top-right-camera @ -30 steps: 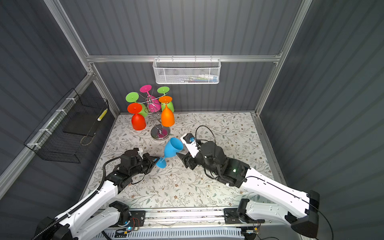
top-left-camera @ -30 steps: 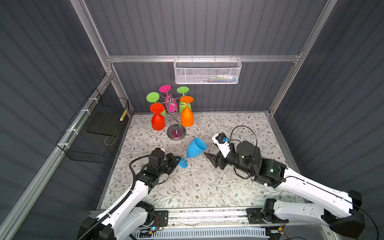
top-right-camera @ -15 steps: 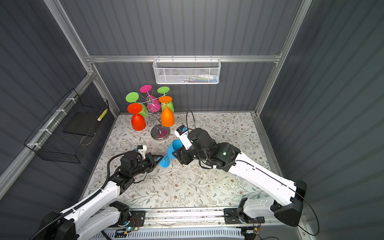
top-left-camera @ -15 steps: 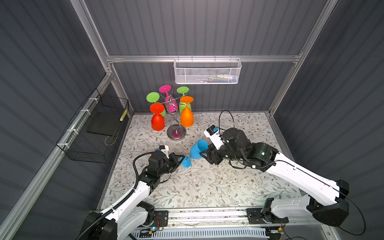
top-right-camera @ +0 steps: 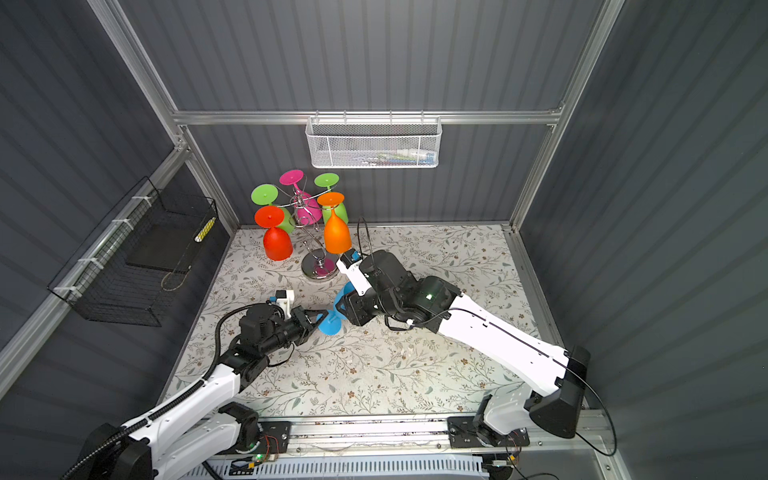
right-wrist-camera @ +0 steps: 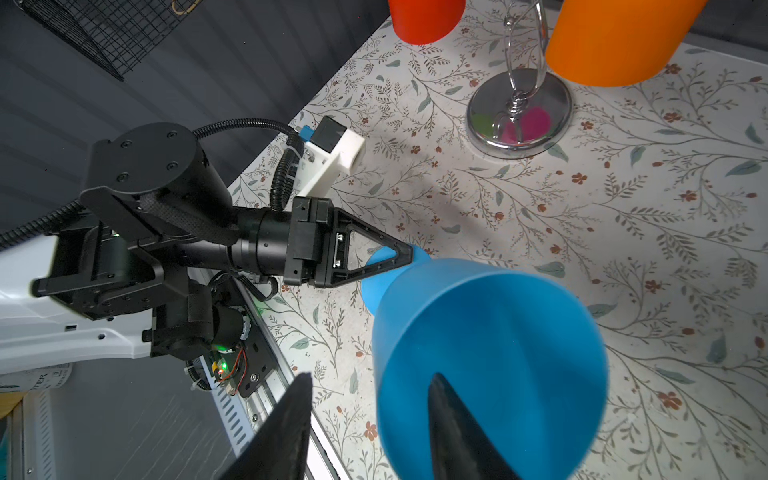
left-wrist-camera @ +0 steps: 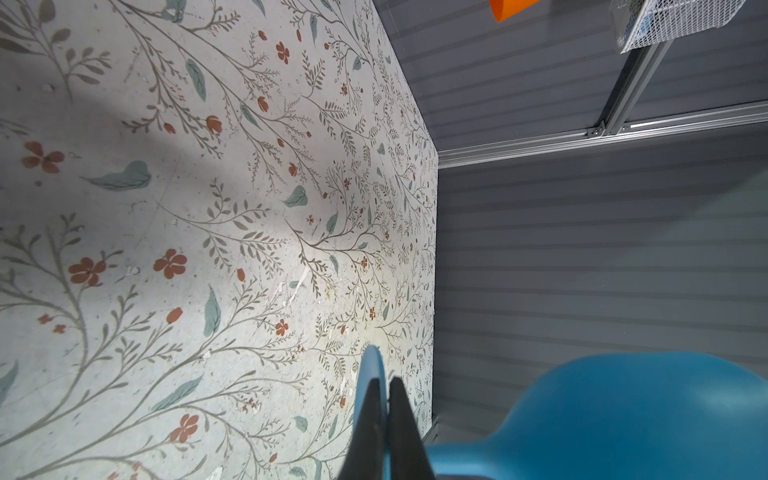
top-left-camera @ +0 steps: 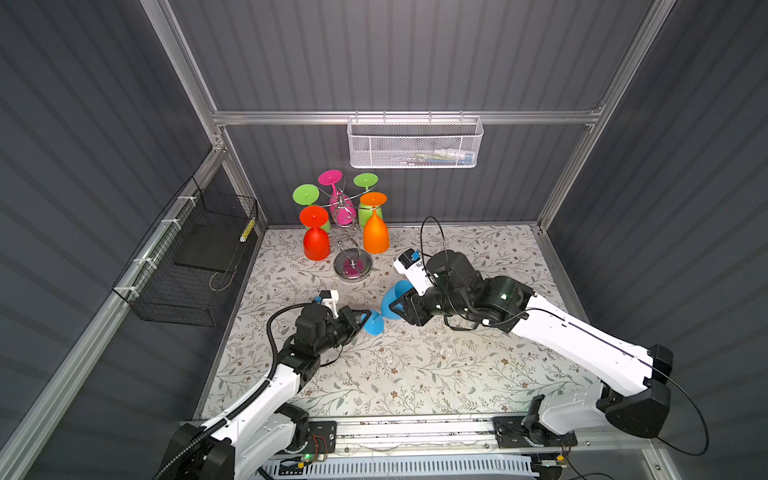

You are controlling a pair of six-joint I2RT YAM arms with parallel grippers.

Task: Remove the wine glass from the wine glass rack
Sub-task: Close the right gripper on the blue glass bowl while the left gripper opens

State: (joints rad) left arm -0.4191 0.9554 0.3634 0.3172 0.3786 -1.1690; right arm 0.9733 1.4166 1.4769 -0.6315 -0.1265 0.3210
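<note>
A blue wine glass [top-left-camera: 392,297] [top-right-camera: 330,327] hangs tilted low over the floral table, off the rack. My left gripper [top-left-camera: 365,314] [left-wrist-camera: 384,382] is shut on the rim of its round foot. My right gripper [top-left-camera: 397,307] [right-wrist-camera: 370,380] straddles the rim of the blue bowl [right-wrist-camera: 498,332]: one finger is inside it, the other outside with a gap to the wall, so it is open. The chrome wine glass rack [top-left-camera: 352,266] [right-wrist-camera: 519,112] stands behind, with a red glass [top-left-camera: 316,243], an orange glass [top-left-camera: 375,235], a pink one and two green ones hanging upside down.
A white mesh basket [top-left-camera: 415,143] hangs on the back wall. A black wire basket [top-left-camera: 191,262] is fixed to the left wall. The arms' mounting rail [top-left-camera: 415,428] runs along the table's front edge.
My right arm has swung left and slid a finger into the blue bowl while its jaws narrowed. My left gripper has brought the glass lower and kept hold of its foot.
</note>
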